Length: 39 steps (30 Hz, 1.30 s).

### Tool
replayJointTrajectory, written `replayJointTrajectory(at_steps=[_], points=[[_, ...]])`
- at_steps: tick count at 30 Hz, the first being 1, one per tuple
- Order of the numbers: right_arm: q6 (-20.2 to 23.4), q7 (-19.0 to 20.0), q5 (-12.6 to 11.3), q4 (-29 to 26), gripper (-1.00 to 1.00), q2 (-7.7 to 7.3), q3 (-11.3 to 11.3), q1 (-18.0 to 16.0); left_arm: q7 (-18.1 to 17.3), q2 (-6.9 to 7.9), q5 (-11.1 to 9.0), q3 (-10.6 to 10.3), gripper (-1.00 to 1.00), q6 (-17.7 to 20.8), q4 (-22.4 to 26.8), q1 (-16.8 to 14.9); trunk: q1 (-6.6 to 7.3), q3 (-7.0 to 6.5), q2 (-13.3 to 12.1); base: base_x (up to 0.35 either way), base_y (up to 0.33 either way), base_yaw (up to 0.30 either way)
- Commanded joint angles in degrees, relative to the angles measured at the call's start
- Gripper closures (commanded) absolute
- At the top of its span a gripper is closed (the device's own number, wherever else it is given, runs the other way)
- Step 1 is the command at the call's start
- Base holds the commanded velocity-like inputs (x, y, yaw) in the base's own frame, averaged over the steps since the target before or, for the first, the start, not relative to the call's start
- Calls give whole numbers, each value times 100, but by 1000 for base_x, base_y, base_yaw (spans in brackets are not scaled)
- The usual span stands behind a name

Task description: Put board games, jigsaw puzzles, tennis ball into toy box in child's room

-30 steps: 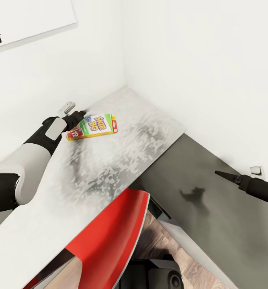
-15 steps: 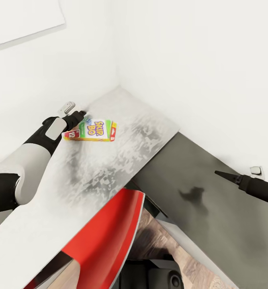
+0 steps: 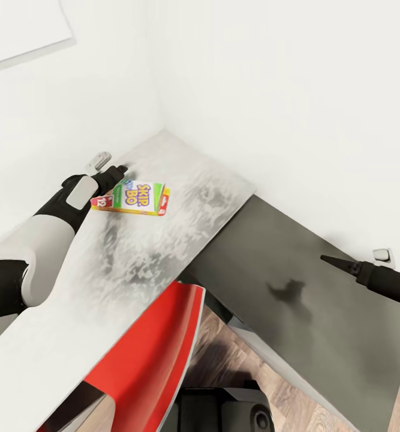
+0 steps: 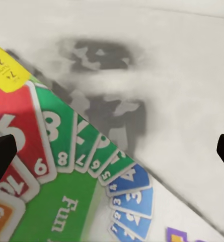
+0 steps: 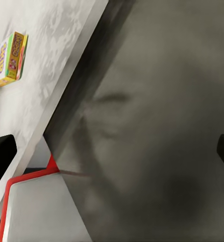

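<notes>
- The board game (image 3: pixel 131 198), a flat Skip-Bo box in green, yellow and red, is at the back of the table (image 3: pixel 182 198), near the corner where the two white walls meet; whether it rests on the mottled pale grey-white top or is lifted just above it I cannot tell.
- The left gripper (image 3: pixel 117 175) is at the box's near-wall end; in the left wrist view its two dark fingers (image 4: pixel 1 159) stand far apart at the picture's edges with the box face (image 4: pixel 56 171) close in front, so I cannot tell whether it grips the box.
- The left arm (image 3: pixel 38 240) reaches forward over the tabletop, white forearm and black wrist.
- The right gripper (image 3: pixel 337 262) hangs well apart from the box, over the table's dark grey side panel (image 3: pixel 307 324); its tip looks like one thin point, and the wrist view shows only dark finger edges, so its spread is unclear.
- A red chair (image 3: pixel 152 360) sits tucked against the table's front edge, over the wood-plank floor (image 3: pixel 223 354).
- A white-bordered picture (image 3: pixel 20 27) on the wall is cut off at the frame's edge.
</notes>
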<state>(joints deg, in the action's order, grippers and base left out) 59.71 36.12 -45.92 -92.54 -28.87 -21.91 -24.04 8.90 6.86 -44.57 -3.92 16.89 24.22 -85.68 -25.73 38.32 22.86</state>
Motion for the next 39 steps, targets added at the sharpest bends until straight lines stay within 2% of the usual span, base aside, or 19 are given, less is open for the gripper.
replayJointTrajectory(at_steps=[1,7,12,15,16,19,20,31,39], points=[[29,37,31,-1,-100,1,-5,-5,50,13,-77,-37,-100,14,-366,17,-5,8,6,0,0,-26],[29,37,31,-1,-100,3,-1,-4,44,47,-78,-6,-100,13,-322,90,-5,8,6,0,0,-16],[29,37,31,-1,-100,9,1,-4,50,137,-79,16,-100,21,-200,129,-5,8,6,0,0,-6],[29,36,31,-1,-100,11,3,-4,54,273,-103,24,-100,38,-79,155,-5,8,6,0,0,-3],[29,36,31,-1,-100,11,3,-4,54,273,-103,24,-100,38,-79,155,-5,8,6,0,0,-2],[29,36,31,-1,-100,12,10,-4,59,429,-119,29,-100,120,86,175,-5,8,6,0,0,-1],[29,36,31,-1,-100,12,10,-4,59,429,-119,29,-100,120,86,175,-5,8,6,0,0,-1],[29,35,31,-1,-100,27,38,-4,114,880,-120,46,-100,515,821,410,-5,8,6,0,0,0],[29,35,31,-1,-100,41,49,-4,123,1052,-122,55,-100,570,947,590,-5,8,6,0,0,0]])
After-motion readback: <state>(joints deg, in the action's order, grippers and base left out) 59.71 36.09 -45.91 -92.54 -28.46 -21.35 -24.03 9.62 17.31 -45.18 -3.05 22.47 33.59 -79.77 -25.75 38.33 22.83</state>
